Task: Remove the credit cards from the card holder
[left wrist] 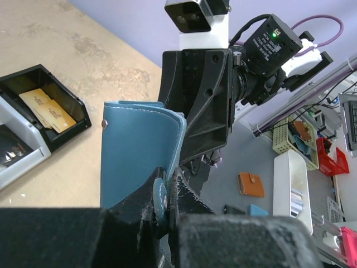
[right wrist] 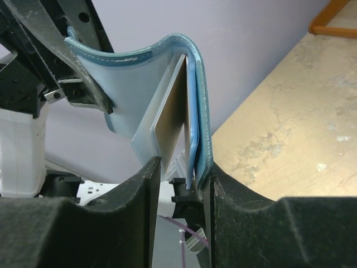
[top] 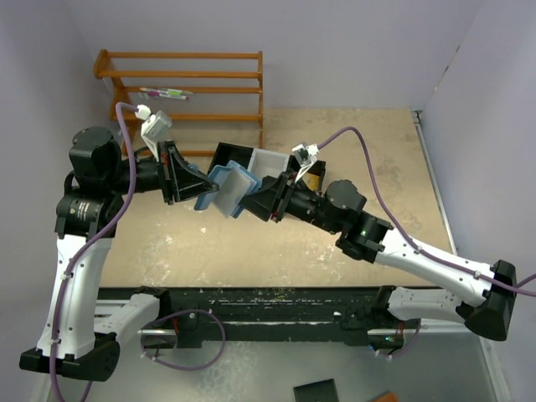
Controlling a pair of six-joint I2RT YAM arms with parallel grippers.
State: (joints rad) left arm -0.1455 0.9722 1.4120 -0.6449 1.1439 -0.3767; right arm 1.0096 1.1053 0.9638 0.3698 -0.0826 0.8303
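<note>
L claw (top: 203,186) is clenched on the card holder (top: 224,191). In the L wrist view its tips pinch the holder's lower edge at bottom centre, with the blue cover standing upright above them. In the top view the holder is up off the table (top: 209,251), mid-air at frame centre, strung between both claws.

R claw (right wrist: 181,174) has its jaws part-way apart, straddling the holder's other half from the bottom of the R wrist view. The blue cover lies against the finger (right wrist: 223,190) on frame right. The pale inner pocket meets the tip of the finger on frame left. I can't tell if it's actually squeezing or just sitting round it.

A gold-tan card (right wrist: 170,120) sits edge-on in that pocket at frame centre, between the jaws and above the tips, not out of the holder yet. The holder is splayed open: one flap curls to upper left toward the L claw, the other runs straight down into the R claw.

Edges/room:
- The tray (top: 230,155) is just behind the holder, upper centre of the top view. Its black end bin has two gold cards (left wrist: 47,109) lying flat, left side of the L wrist view.
- The wooden rack (top: 188,84) is upper left, right by the tray.
- There's bare tabletop below the claws and toward upper right.
- Walls run along the left and right frame edges.
</note>
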